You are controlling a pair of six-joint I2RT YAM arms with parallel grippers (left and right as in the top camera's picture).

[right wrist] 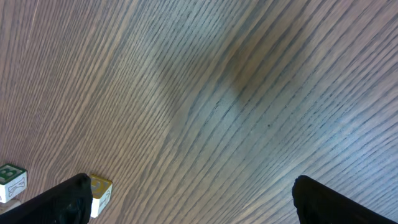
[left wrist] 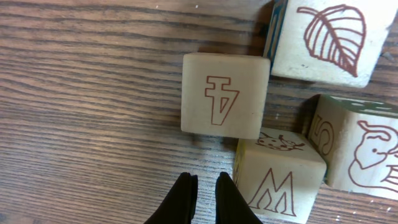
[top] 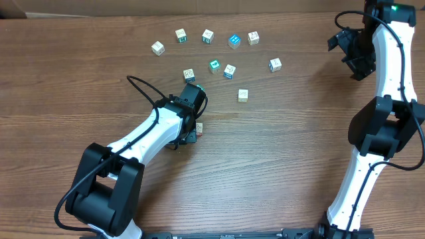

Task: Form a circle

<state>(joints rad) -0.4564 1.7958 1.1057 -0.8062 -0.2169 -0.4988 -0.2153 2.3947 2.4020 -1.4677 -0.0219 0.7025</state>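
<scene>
Left gripper (left wrist: 205, 182) reaches low over the table (top: 80, 79), jaws pinched together on nothing. Just off its tips, from twelve to two o'clock, sits the circle (left wrist: 280, 149), four pale cubes bunched close. Scattered cubes (top: 229, 70) lie farther out at twelve. Right gripper (right wrist: 199, 208) hangs spread wide, empty.

Table (top: 279, 166): brown wood grain, smooth, faint sheen.
Clustered cubes (left wrist: 225, 93): pale bare wood, matt, with red-brown printed line figures.
Scattered cubes (top: 243, 95): the same pale wood, some faces teal.
Left arm shell (top: 149, 133): white plastic, glossy.
Left gripper fingers (left wrist: 185, 199): black, matt.
</scene>
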